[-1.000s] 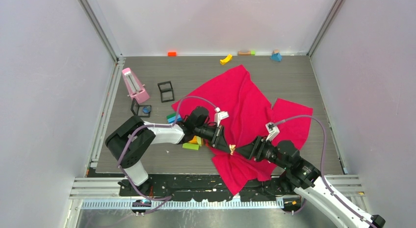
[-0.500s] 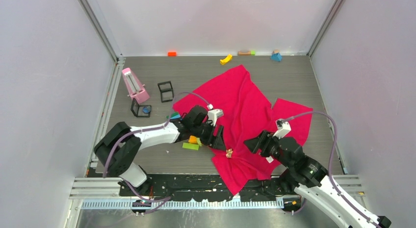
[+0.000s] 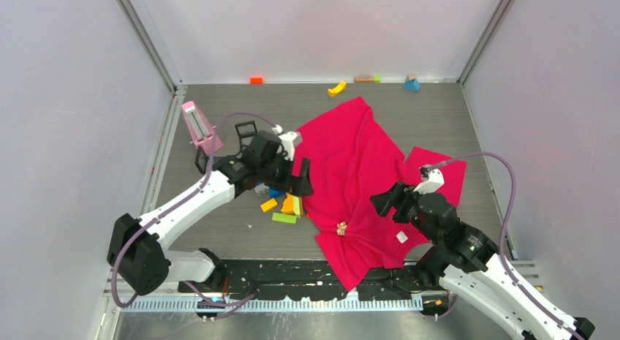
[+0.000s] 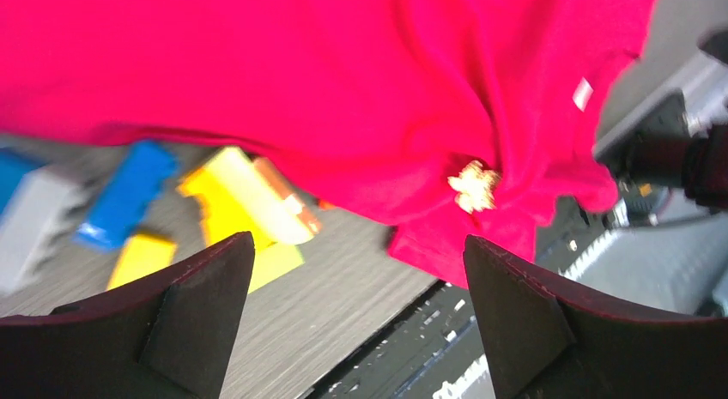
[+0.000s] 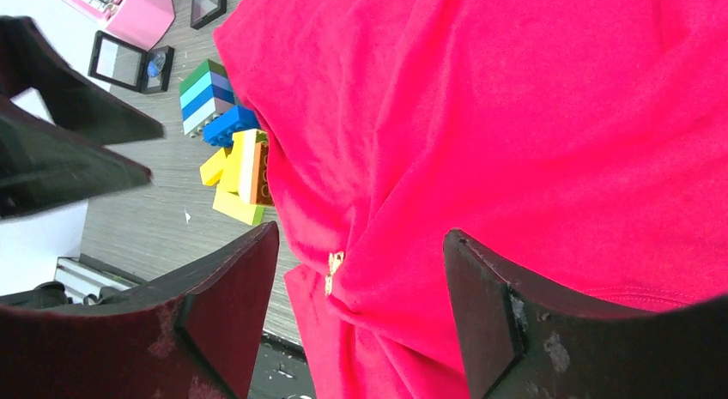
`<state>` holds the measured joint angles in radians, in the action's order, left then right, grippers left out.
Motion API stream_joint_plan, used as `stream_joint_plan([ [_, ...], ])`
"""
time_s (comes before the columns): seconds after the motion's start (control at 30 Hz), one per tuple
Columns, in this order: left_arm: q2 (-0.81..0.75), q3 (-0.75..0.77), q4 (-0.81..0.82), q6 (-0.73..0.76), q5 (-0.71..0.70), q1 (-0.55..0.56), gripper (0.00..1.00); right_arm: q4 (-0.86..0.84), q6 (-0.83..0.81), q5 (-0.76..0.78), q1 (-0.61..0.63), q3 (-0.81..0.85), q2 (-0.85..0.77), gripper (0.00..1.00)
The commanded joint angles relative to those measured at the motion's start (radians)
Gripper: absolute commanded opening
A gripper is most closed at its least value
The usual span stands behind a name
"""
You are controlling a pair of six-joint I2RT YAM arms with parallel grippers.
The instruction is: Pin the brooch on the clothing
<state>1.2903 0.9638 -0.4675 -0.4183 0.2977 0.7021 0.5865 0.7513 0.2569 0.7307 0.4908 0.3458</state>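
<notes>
Brooch (image 4: 474, 186) sits on the clothing (image 3: 358, 157); left end effector (image 4: 358, 240) and right end effector (image 5: 360, 232) gape empty; pinning looks done, retreat next

Toy bricks (image 3: 284, 218) (yellow, orange, green, blue), pink wedge (image 3: 199, 128) farther back

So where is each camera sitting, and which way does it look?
Top external: high above and behind the arms, looking down on the table; both arms show, left gripper and right gripper open beside the red T-shirt.
Left wrist: on the left arm, looking between its own two fingers at the brooch and toy blocks.
Right wrist: on the right arm, looking between its own fingers at the red T-shirt.
Shared: both wrist views see the brooch on the red T-shirt and the toy blocks.
</notes>
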Motion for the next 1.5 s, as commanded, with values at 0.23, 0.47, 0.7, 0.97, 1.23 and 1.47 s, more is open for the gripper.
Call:
stream_joint_plan([
  [0.23, -0.001, 0.116, -0.247, 0.008, -0.22, -0.496, 0.98, -0.056, -0.103, 0.078, -0.001, 0.083, 0.054, 0.77],
  [0.47, 0.194, 0.177, -0.153, 0.088, -0.539, -0.563, 0.97, -0.062, -0.14, 0.125, -0.002, 0.067, 0.003, 0.78],
  [0.7, 0.376, 0.232, -0.073, 0.085, -0.622, -0.569, 0.95, -0.081, -0.144, 0.104, -0.001, 0.063, -0.017, 0.8],
  [0.97, 0.451, 0.252, -0.043, 0.094, -0.723, -0.569, 0.82, -0.097, -0.132, 0.082, -0.002, 0.053, 0.007, 0.8],
  [1.23, 0.502, 0.275, -0.039, 0.111, -0.726, -0.578, 0.68, -0.121, -0.111, 0.061, -0.002, 0.029, 0.016, 0.8],
  [1.47, 0.53, 0.276, -0.025, 0.102, -0.692, -0.613, 0.67, -0.13, -0.107, 0.045, -0.002, 0.022, 0.03, 0.81],
])
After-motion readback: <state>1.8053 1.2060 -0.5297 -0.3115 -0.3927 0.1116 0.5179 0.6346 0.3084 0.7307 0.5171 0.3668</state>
